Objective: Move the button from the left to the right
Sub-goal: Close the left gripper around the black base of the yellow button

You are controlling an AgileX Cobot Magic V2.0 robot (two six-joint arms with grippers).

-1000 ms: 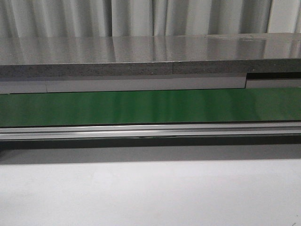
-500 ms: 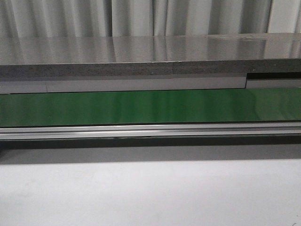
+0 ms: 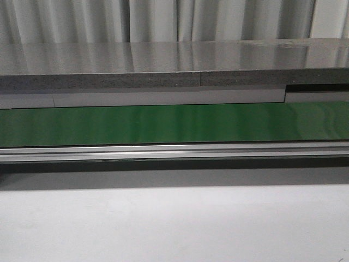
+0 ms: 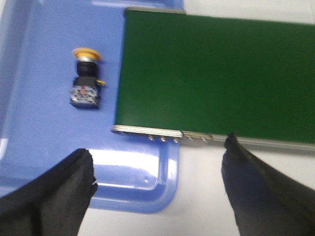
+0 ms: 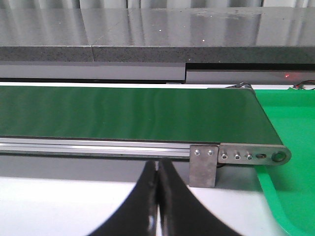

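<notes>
Button [image 4: 86,78]: lies on its side in the blue tray [image 4: 39,59], just beside the end of the green conveyor belt [image 4: 216,73]; not on the belt.
Button axis: long axis runs from the orange-yellow cap to the dark body; the body end points toward the left gripper [image 4: 157,184], the cap end away from it.
Bearing from left gripper: ahead of the open fingers and offset toward the finger [image 4: 54,196] that hangs over the tray; apart from both fingers.
Left gripper: jaws spread wide, holding nothing.
Right gripper [image 5: 157,196]: fingers pressed together, empty, at the opposite belt end beside the green tray [image 5: 290,147].
Nearer arm: left, by judgement; the button appears only in its wrist view.
Front view: the belt stretch shown carries nothing.
</notes>
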